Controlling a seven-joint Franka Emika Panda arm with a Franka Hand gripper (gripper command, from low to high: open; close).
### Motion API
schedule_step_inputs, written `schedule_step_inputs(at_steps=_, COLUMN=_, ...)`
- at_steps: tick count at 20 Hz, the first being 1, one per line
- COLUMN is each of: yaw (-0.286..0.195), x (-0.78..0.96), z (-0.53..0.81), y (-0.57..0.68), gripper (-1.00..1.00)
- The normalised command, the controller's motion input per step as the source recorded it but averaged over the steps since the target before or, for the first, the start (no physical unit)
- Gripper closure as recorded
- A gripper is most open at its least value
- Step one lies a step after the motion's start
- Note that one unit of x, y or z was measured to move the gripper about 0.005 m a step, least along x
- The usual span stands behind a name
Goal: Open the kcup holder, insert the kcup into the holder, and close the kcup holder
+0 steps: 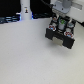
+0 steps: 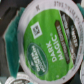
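The kcup [image 2: 47,37] fills the wrist view: a round green foil top with a pale rim, tilted and very close to the camera. In the exterior view, my gripper [image 1: 61,23] hangs right over the black boxy kcup holder [image 1: 60,38] at the exterior view's upper right. The gripper is shut on the kcup, and its teal fingers show beside the pod in the wrist view. The holder's drawer looks pulled out towards the front, with coloured pods showing in its slots.
A tall white bottle-shaped object [image 1: 25,10] stands at the back on the exterior view's left. Pale rims of other pods [image 2: 19,78] show below the held kcup. The white table [image 1: 30,57] spreads in front of the holder.
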Motion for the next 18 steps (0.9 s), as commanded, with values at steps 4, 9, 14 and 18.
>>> schedule_step_inputs(at_steps=4, yaw=0.025, x=0.07, z=-0.01, y=0.13, gripper=-1.00)
schedule_step_inputs(at_steps=9, yaw=0.040, x=0.12, z=0.17, y=0.13, gripper=-1.00)
schedule_step_inputs(at_steps=14, yaw=0.052, x=0.18, z=0.38, y=0.02, gripper=-1.00)
schedule_step_inputs(at_steps=18, yaw=0.042, x=0.29, z=0.61, y=-0.23, gripper=-1.00)
